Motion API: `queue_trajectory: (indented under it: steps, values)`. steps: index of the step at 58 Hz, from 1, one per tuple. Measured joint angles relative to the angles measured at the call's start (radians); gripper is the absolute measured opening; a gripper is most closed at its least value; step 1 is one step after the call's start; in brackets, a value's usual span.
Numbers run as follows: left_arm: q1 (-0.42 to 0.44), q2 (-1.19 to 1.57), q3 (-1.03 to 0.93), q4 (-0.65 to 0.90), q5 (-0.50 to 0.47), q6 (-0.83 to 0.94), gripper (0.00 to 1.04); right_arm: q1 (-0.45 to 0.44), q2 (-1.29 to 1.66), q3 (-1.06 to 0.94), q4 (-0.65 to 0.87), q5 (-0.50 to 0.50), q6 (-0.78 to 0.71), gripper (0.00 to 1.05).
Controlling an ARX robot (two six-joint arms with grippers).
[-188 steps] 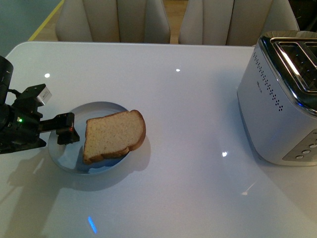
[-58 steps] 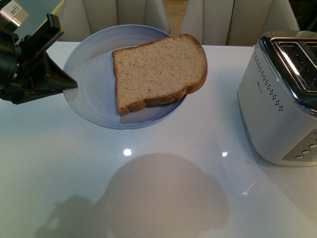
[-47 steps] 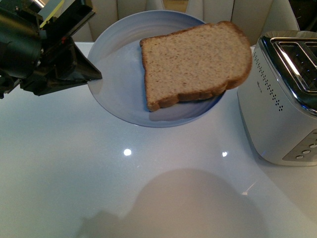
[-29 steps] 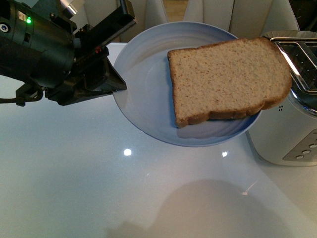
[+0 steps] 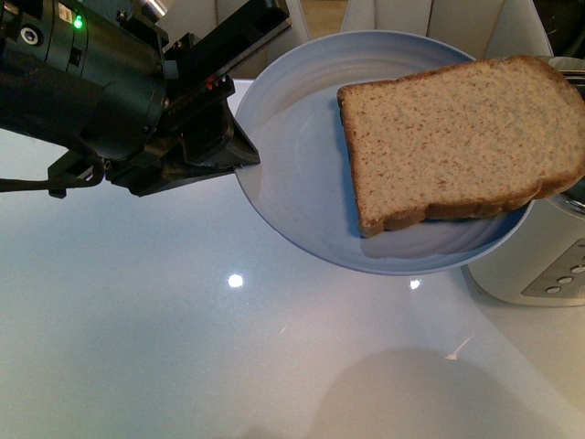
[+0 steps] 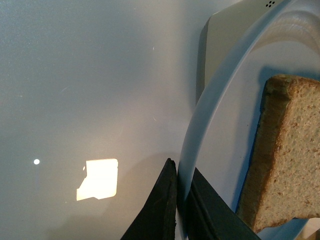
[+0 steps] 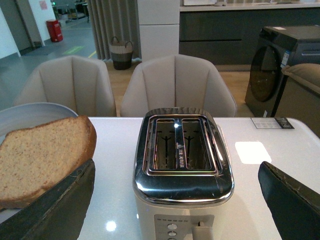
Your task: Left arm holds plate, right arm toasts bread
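In the front view my left gripper (image 5: 245, 163) is shut on the left rim of the pale blue plate (image 5: 292, 137) and holds it in the air, tilted. The light brown bread (image 5: 457, 137) lies on the plate's right side, overhanging the rim. The left wrist view shows black fingers (image 6: 162, 210) clamping the plate rim (image 6: 200, 120), with the bread (image 6: 285, 160) beside them. My right gripper (image 7: 176, 166) is open, its fingers (image 7: 55, 210) spread either side of the toaster (image 7: 182, 165). Bread (image 7: 40, 157) and plate (image 7: 20, 112) sit just beside one finger.
The white and chrome toaster (image 5: 548, 265) stands at the table's right, mostly hidden behind the raised plate; its two slots (image 7: 175, 142) are empty. Beige chairs (image 7: 177, 85) line the far edge of the glossy white table (image 5: 183, 347). A small card (image 7: 272, 122) lies beyond the toaster.
The left arm lifted the plate with the bread off the table and carried it up and to the right. The bread now overlaps the toaster in the front view.
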Motion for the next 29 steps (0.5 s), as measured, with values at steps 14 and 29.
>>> queue_trajectory:
  steps: [14,29]
  values:
    - [0.000,0.000,0.001,0.000,0.000,-0.005,0.03,0.000,0.000,0.000,0.000,0.000,0.000,0.96]
    - [0.000,0.000,0.001,0.000,0.000,-0.007,0.03,0.000,0.000,0.000,0.000,0.000,0.000,0.96]
